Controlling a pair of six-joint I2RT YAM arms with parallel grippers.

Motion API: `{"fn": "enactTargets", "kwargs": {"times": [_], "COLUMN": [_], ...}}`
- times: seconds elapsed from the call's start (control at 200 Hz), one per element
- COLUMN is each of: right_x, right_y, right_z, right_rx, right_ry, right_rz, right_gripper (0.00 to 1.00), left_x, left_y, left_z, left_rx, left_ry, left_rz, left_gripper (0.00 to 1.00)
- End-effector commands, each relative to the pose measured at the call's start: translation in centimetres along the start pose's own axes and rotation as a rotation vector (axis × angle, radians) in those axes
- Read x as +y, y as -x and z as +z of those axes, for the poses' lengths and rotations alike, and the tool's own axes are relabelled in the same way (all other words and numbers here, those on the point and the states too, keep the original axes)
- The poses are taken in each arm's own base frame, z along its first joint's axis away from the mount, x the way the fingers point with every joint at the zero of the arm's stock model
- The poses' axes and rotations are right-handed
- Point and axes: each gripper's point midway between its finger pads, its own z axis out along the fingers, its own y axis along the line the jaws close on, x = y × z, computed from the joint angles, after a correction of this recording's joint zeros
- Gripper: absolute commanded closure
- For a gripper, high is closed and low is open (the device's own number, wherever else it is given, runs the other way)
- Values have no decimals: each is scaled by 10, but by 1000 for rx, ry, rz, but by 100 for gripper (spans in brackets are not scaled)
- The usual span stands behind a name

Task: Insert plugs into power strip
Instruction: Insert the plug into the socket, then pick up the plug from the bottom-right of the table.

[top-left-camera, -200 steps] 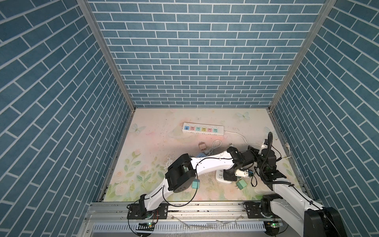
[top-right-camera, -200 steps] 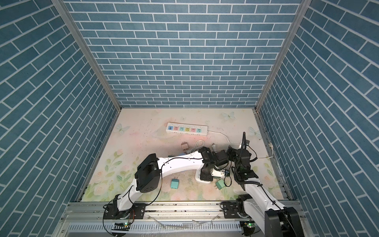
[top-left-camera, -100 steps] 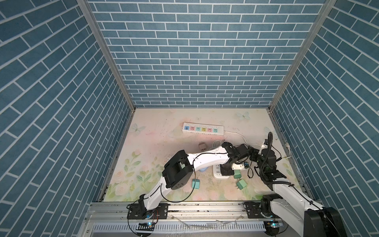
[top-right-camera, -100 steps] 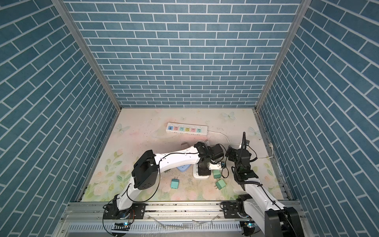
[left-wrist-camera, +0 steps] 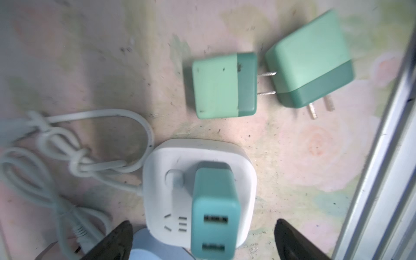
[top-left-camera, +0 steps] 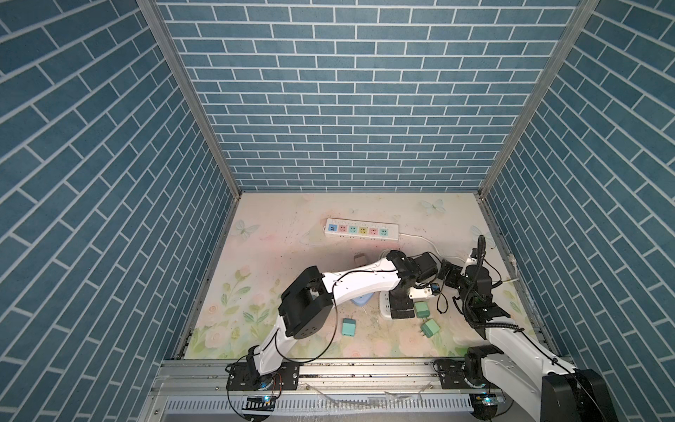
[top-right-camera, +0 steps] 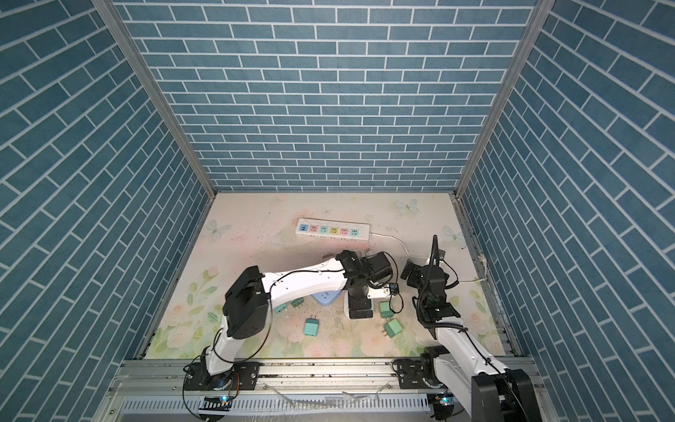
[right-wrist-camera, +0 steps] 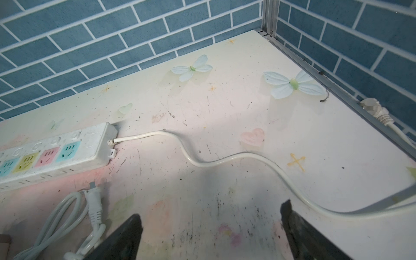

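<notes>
Left wrist view shows the left gripper [left-wrist-camera: 203, 225] wide open astride a teal plug [left-wrist-camera: 213, 202] seated in the square white power strip [left-wrist-camera: 162, 180]; the right gripper [right-wrist-camera: 211, 216] stands wide open above the tabletop [right-wrist-camera: 225, 135].

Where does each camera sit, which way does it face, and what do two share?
Top views: high at the front, looking down on the table; both arms show.
Left wrist: looks down at a teal plug in the square power strip; open left gripper shows.
Right wrist: faces the far corner; open right gripper shows.
Shared: long power strip, top and right wrist views.
</notes>
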Motion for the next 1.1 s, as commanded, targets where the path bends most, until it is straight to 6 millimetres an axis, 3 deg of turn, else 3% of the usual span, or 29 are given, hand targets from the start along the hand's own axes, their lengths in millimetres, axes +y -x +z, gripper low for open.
{"fn": "enactTargets", "kwargs": {"times": [0.0,0.105,0.205,0.31,0.395,0.49,0.6,0.67,0.745,0.835,0.915,1.01,1.095], "right_x": [-1,-8,-11,-12,-4,18,38,53,62,62,61,57,50], "right_y": [15,14,13,18,24,25,22,11,-8,-33,-46,-63,-77], "right_z": [-2,-2,-2,-8,-20,-39,-59,-66,-72,-81,-92,-103,-111], "right_rx": [-40,-39,-30,-35,-53,-8,90,206,356,465,484,522,549], "right_ry": [-14,-55,-74,-79,-23,113,221,278,275,184,136,95,51], "right_rz": [43,66,70,64,92,126,211,238,219,87,11,-46,-99], "right_gripper": [1,1,1,2,2,1,1,1,11,22,26,30,32], "left_x": [7,21,37,55,70,66,62,60,61,61,56,50,49], "left_y": [10,-3,-31,-87,-153,-205,-252,-277,-292,-314,-317,-320,-320], "left_z": [-53,-91,-129,-156,-164,-163,-164,-154,-144,-148,-138,-110,-113], "left_rx": [-162,-286,-423,-529,-555,-590,-587,-567,-535,-526,-509,-502,-490], "left_ry": [73,219,373,464,535,549,659,741,805,891,861,818,810], "left_rz": [-45,-148,-303,-570,-803,-921,-1023,-1085,-1107,-1203,-1235,-1253,-1253], "left_gripper": [0,1,0,0,0,0,1,0,1,1,1,0,1]}}
